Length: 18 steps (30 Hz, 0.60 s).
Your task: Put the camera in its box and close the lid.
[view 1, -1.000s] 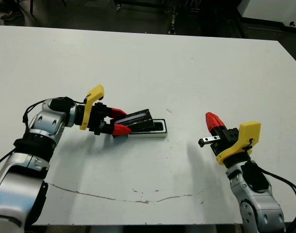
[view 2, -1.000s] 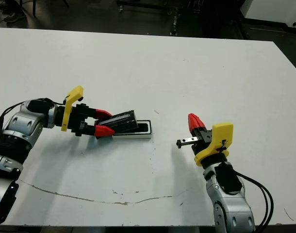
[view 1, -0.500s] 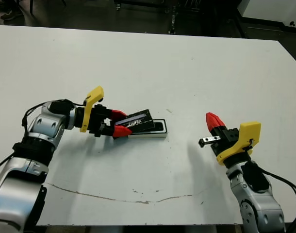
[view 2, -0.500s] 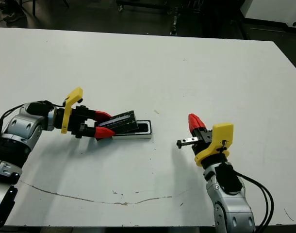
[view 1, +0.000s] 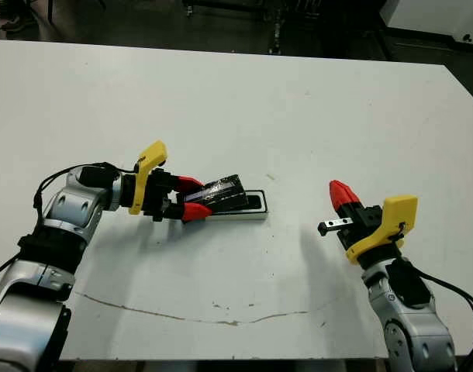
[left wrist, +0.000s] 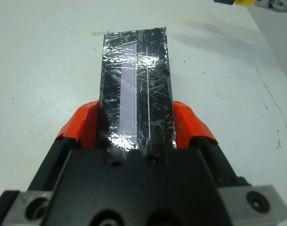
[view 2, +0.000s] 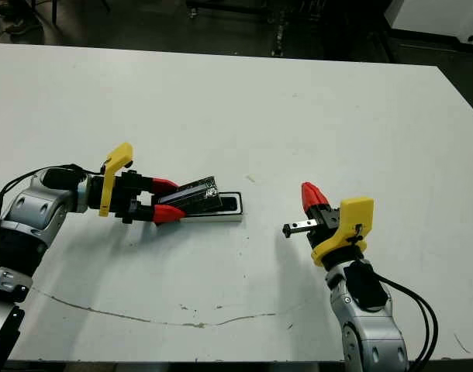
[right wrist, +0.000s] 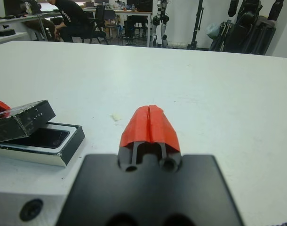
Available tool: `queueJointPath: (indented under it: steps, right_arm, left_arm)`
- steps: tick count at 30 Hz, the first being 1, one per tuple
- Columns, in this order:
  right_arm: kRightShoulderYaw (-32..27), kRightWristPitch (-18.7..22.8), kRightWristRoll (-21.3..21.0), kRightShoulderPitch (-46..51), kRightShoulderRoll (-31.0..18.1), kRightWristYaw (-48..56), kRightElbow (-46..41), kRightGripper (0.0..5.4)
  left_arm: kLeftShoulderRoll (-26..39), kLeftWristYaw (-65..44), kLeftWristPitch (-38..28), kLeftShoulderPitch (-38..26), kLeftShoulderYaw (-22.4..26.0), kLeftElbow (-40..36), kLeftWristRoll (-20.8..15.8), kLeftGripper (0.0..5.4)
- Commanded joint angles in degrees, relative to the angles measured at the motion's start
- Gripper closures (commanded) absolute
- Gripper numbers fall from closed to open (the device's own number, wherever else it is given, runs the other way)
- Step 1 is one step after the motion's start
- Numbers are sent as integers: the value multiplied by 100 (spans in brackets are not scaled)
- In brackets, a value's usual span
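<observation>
step: i have the lid [view 1: 222,192] pinched in my left gripper [view 1: 188,197], tilted over the box's [view 1: 250,209] left end.
camera: a dark shape lies in the box (the camera, i judge).
next: level the lid, slide it right, press down.
right gripper [right wrist: 149,126]: closed, empty, well right.
wrist views: left shows the stripe; right shows the box's dark inside.

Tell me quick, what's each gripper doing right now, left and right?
Left gripper: shut on the lid, holding it tilted over the box.
Right gripper: shut, holding nothing, off to the side of the box.
</observation>
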Motion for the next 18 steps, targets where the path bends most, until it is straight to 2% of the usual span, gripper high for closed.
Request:
queueJointPath:
  steps: [1,9,13,18]
  right_arm:
    - [-53,24,-37,23,-84,-36,-16,540]
    - [-53,75,-19,16,-72,-91,-58,540]
    - [-57,60,-16,9,-86,-85,-50,540]
    - [-64,16,-12,6,-81,-77,-29,540]
  left_arm:
    - [-95,-118,180,273,-332,-67,97,223]
    - [-139,-99,-44,235,-436,-47,156,223]
    - [-163,-69,174,176,-496,-65,153,223]
    - [-253,-121,33,156,-520,8,122,223]
